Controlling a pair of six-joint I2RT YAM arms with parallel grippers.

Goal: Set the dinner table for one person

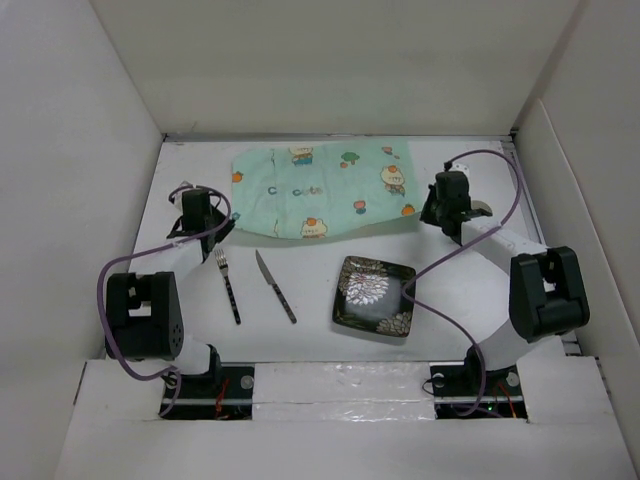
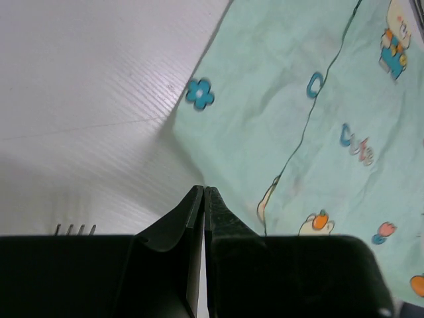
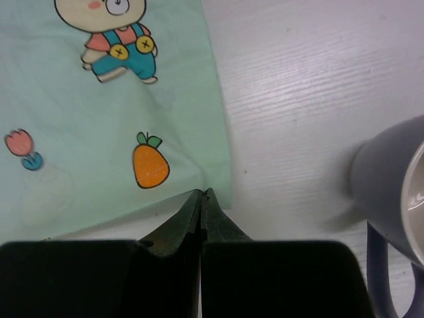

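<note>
A mint-green bear-print mat (image 1: 320, 190) lies rumpled at the far part of the white dinner table (image 1: 315, 305). My left gripper (image 1: 226, 226) is shut on its near left corner; in the left wrist view the closed tips (image 2: 204, 189) meet the cloth's edge (image 2: 298, 99). At the near right corner my right gripper (image 1: 428, 213) is shut too, tips (image 3: 203, 193) pinching the hem of the mat (image 3: 99, 132). A fork (image 1: 228, 285), a knife (image 1: 275, 287) and a dark flowered square plate (image 1: 375, 296) lie nearer the arms.
A grey mug (image 3: 397, 192) stands just right of my right gripper. The fork's tines (image 2: 74, 229) show beside my left fingers. White walls close the table on the left, far side and right.
</note>
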